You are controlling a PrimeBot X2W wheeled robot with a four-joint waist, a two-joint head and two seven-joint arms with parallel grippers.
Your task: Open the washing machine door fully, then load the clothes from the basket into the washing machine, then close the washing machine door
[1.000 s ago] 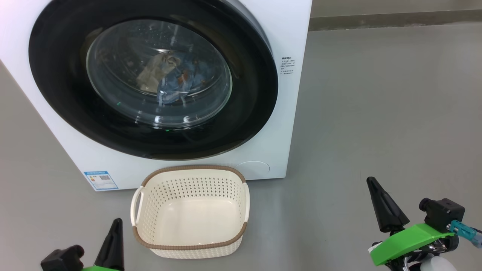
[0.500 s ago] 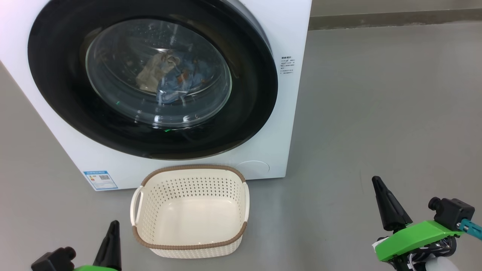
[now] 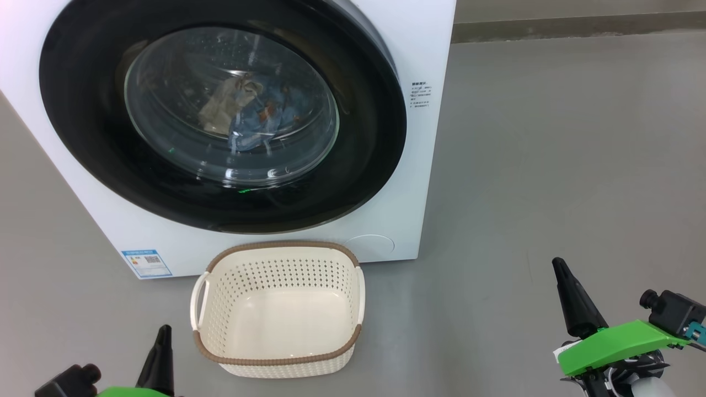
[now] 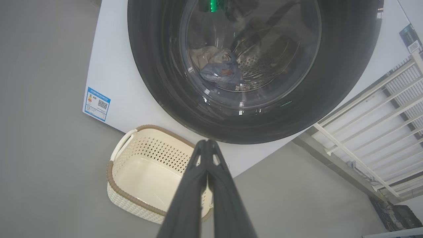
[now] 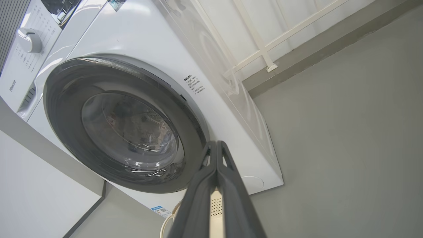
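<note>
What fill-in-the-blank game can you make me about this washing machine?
The basket in front of the washing machine is ____.
The clothes lie behind the glass of the round black ____.
The small sticker low on the machine's front is ____.
Missing words: empty; door; blue.

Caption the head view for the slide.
Washing machine door closed, clothes inside, basket empty in front, left hand and right hand shut, low.
</note>
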